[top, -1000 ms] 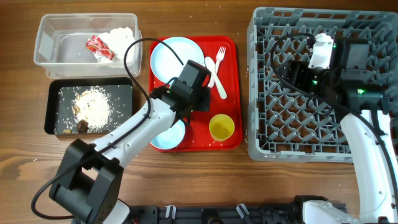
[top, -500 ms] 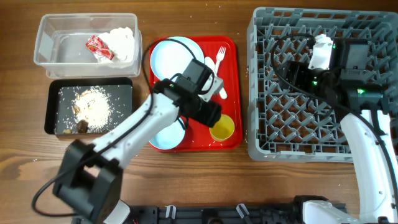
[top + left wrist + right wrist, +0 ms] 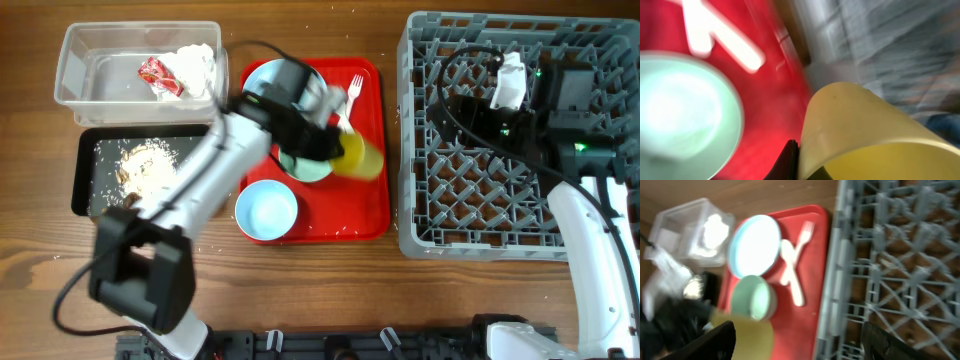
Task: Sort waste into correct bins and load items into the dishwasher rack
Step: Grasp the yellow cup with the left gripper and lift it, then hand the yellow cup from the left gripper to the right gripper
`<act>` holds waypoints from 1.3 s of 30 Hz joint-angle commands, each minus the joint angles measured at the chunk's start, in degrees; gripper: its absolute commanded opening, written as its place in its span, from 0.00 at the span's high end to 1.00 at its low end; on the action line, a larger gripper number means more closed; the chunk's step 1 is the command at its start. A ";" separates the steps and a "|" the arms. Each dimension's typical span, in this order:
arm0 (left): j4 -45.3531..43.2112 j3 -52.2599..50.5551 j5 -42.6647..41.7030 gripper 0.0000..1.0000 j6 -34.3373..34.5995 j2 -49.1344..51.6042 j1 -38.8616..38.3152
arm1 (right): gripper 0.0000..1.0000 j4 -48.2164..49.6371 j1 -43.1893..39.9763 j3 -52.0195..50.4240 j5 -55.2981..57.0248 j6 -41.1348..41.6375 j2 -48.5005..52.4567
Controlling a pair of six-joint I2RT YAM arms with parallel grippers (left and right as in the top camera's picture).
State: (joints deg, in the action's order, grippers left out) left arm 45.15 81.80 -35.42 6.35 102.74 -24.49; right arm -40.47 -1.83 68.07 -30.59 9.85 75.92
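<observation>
A brown wood-grain table (image 3: pixel 300 290), evenly lit.

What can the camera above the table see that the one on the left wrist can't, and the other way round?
Only the overhead view shows the clear tub holding the red wrapper and napkin, the black tray of food scraps, and the blue bowl. Only the left wrist view shows, close up, a dark finger against the yellow cup. Both show the cup, the green bowl and the red tray.
</observation>
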 commanded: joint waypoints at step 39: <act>-6.82 2.69 -35.36 0.47 7.78 -2.34 17.38 | 0.48 31.50 4.15 0.83 -27.80 15.26 8.76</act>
State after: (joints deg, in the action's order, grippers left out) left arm 38.39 83.92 -83.50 14.33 101.30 -7.07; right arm -0.56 4.56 68.31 -67.53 25.98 86.78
